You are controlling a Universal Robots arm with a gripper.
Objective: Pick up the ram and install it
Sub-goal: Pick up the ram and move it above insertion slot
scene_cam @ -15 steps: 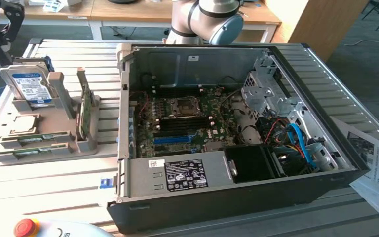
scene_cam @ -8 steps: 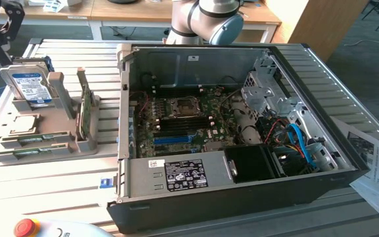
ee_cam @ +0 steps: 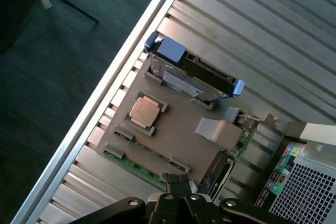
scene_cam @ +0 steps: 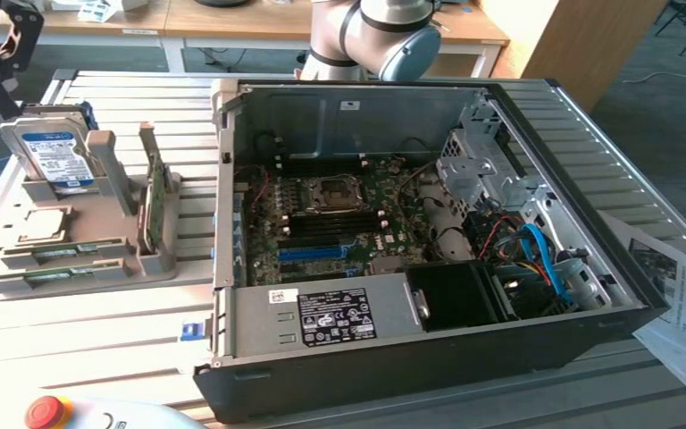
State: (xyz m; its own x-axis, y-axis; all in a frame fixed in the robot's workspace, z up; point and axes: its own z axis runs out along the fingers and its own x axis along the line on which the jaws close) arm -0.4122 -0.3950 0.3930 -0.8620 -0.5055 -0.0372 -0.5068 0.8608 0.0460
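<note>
Above the grey parts tray [ee_cam: 178,132] the claw [ee_cam: 179,183] hangs with its two fingers pressed together and nothing between them. I judge that the step in hand is the approach for the pick, because no stick is lifted yet. The ram [scene_cam: 71,251] stands on its long edge in a groove at the tray's edge farthest from the hard drive [scene_cam: 54,152], and its twin [scene_cam: 54,276] lies in the next groove just beside it. To take one, I think the claw must open, turn along the narrow stick and come down straight, so that it does not knock the twin. On the tray I count two ram sticks, one hard drive standing upright, one expansion card [scene_cam: 149,192] on its edge and one processor chip [scene_cam: 38,224]. Beside the tray stands one open computer case [scene_cam: 439,366]
</note>
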